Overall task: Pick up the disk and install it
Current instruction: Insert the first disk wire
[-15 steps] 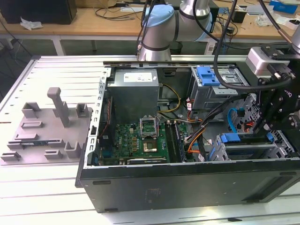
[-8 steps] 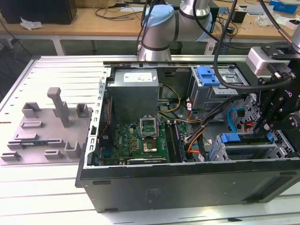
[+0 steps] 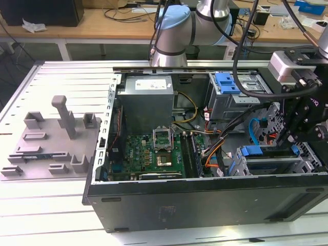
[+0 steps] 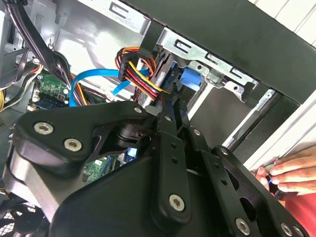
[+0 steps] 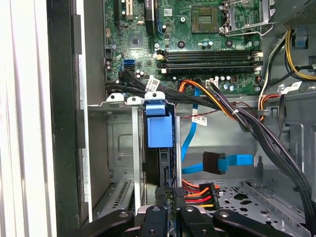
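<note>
Open computer case [image 3: 205, 200] is laid on its side on the worktop [image 3: 51, 215]. The disk [image 5: 159, 131] is seen slotted in the drive cage [image 5: 116, 148], at the case's near corner on the exterior view's right, beside orange and black cables [image 5: 222, 106]. The tool [image 5: 170, 193] is drawn narrow, tips at the disk's edge; a grip cannot be confirmed. A person's hands hold a small dark object past the case's outer edge.

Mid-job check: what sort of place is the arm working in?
Probably a robotics lab or test workshop: an open computer case sits on a slatted metal table, a grey fixture plate lies beside it, and a wooden bench with cables stands behind.
</note>
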Tool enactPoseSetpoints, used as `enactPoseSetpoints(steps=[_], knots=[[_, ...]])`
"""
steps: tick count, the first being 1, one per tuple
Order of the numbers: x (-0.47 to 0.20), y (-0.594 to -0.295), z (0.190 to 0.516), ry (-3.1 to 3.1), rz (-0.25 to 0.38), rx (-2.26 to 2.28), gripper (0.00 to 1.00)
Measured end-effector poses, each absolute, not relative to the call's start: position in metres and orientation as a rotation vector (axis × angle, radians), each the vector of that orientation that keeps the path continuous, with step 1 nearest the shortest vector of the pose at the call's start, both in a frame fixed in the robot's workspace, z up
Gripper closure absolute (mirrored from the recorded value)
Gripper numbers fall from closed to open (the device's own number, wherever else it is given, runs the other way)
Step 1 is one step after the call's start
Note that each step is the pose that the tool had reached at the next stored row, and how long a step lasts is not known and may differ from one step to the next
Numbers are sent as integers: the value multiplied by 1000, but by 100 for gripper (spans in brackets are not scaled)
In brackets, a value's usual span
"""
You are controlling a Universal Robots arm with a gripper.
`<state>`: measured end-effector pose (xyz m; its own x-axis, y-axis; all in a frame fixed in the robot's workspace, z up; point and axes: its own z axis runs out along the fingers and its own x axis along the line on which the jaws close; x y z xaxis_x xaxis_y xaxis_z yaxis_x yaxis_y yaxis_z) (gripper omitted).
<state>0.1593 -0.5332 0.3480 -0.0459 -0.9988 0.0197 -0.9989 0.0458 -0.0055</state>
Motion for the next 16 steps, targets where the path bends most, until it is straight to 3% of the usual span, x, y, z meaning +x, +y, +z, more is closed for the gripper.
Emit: enactPoseSetpoints(steps=[16], knots=[[160,-532,345,-2264,28,2162,84]])
